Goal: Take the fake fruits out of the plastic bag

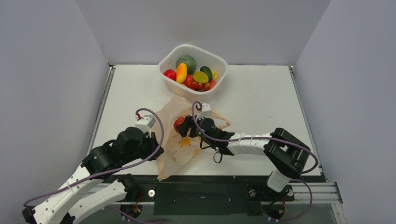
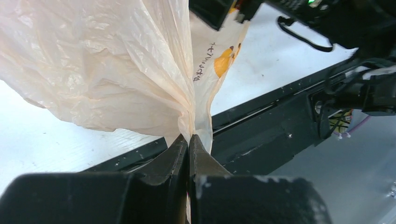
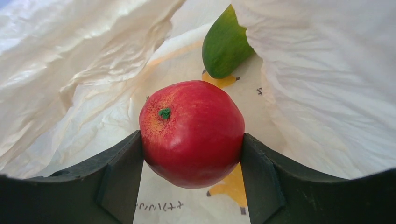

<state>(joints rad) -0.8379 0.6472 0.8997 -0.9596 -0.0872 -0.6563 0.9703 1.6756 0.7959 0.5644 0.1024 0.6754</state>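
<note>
At the centre of the table, the plastic bag lies crumpled on the white surface, and its near end reaches the table's front edge. The bag's far end lies near the front wall of a white tub.

The left gripper is fully closed on a gathered fold of the bag film. The film rises from between the fingertips in tight pleats and spreads out above them. In the top view this grip sits at the bag's left side.

The right gripper is inside the bag mouth. Its jaws stand partly open and are clamped on a red apple. Both fingers press against the apple's sides. The apple's green stem dimple faces the wrist camera, toward the upper left. Whether the apple rests on the film or is raised off it cannot be told.

Beyond the apple and apart from it, a green fruit lies inside the bag, partly covered by a fold of film. Yellow-orange printed marks show on the film under both fruits.

The tub holds a dark-green melon, an orange-yellow oval, a yellow-green piece and red pieces.
</note>
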